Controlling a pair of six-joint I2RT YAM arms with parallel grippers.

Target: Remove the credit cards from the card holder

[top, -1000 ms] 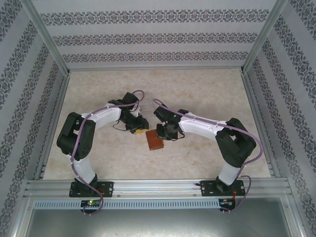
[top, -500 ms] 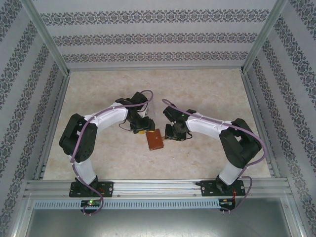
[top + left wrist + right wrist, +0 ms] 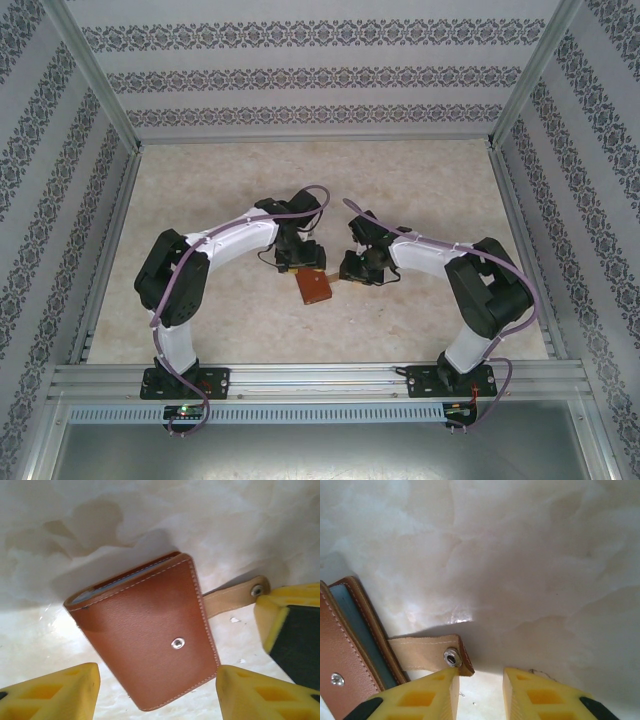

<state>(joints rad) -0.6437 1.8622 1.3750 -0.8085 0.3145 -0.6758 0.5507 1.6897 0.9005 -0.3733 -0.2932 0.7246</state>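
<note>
Patterned walls (image 3: pixel 320 75) are boxing in a pale marbled table (image 3: pixel 200 200), and both arms are reaching twd the middle. L arm (image 3: pixel 235 240) and R arm (image 3: pixel 430 255) are curling inward, heads close together. Brown wallet (image 3: pixel 313 289) is lying flat and folded shut at the table's centre, btwn the two grippers. L gripper (image 3: pixel 157 669) is hanging over it w/ fingers spread wide, one each side of the wallet's near end, not squeezing it. R gripper (image 3: pixel 480 674) is sitting just beside, fingers a little apart, nothing btwn them. One yellow fingertip (image 3: pixel 447 677) is meeting the end of the strap (image 3: pixel 422 652). That strap is sticking out flat from the wallet's side, undone. Grey-blue lining (image 3: pixel 362 630) is peeking along the wallet's edge; cards, can't pick them out. Small metal snap (image 3: pixel 451 656) is glinting on the strap end, another stud (image 3: pixel 177 642) on the wallet's face.
</note>
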